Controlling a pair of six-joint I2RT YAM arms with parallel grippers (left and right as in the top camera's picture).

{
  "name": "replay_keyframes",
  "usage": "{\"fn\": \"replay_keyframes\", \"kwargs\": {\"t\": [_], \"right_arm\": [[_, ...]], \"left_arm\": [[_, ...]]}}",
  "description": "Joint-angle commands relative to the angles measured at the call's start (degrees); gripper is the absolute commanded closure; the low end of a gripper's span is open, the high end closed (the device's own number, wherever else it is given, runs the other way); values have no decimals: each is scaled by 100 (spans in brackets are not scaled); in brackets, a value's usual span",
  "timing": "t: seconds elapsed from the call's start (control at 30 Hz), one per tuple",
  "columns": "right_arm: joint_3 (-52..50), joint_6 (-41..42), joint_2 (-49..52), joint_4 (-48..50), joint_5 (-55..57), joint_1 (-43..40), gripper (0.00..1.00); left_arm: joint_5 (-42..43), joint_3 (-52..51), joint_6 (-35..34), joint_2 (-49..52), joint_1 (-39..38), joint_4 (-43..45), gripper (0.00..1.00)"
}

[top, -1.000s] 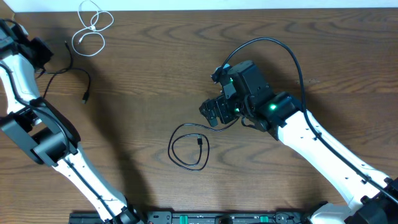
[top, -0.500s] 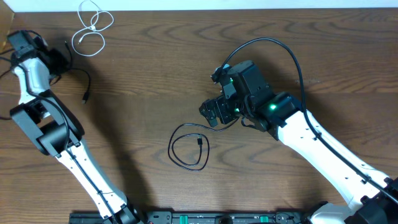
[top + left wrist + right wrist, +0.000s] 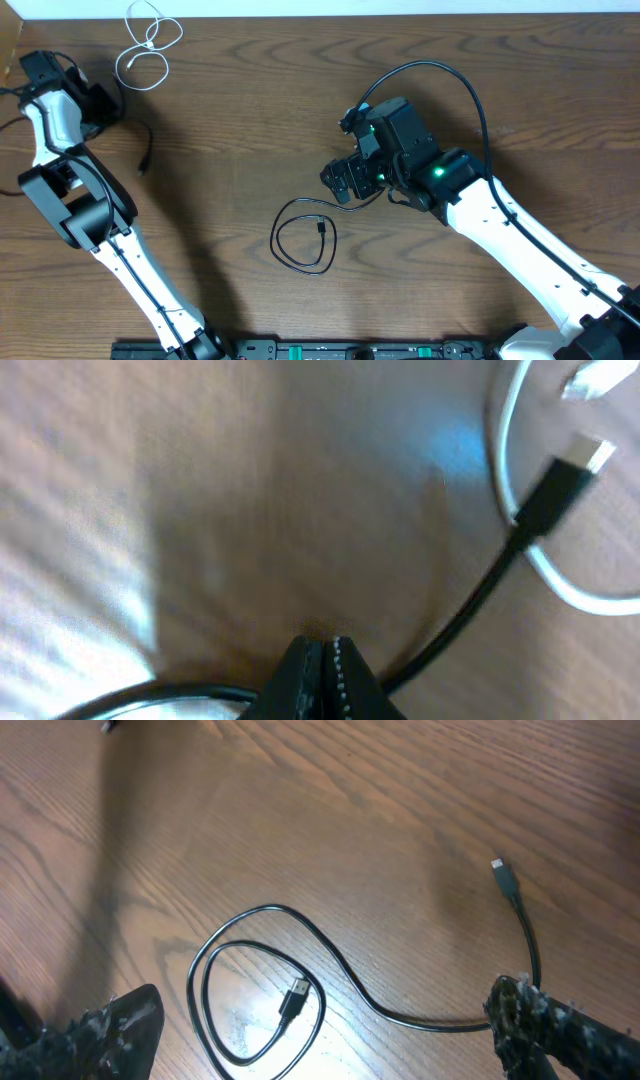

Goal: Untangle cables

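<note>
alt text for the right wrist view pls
A black cable lies on a wooden table, coiled in a loop with one plug inside it, its other end trailing right to a second plug. The right gripper is open, a finger in each bottom corner.

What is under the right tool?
A looped black cable lies on the table between the fingers of the open right tool; one finger covers part of its run.

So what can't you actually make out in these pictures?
Overhead: the left tool, shut on the left-hand black cord, hides part of that cord.
Overhead: one end of the looped black cord disappears beneath the open right tool.
Left wrist: blurry, and the white cord runs off the right edge.
</note>
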Motion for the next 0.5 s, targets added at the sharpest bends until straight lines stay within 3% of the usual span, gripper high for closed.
{"fn": "replay_keyframes", "kwargs": {"t": [0.0, 0.27, 0.47], "right_arm": [[0, 63, 2, -20, -15, 72, 1], [-2, 61, 2, -24, -15, 72, 1], [-7, 59, 2, -52, -15, 72, 1]], "left_arm": [[-7, -94, 37, 127, 17, -457, 93], [1357, -87, 125, -247, 20, -1029, 93], [1342, -87, 87, -892, 94, -979, 93]]}}
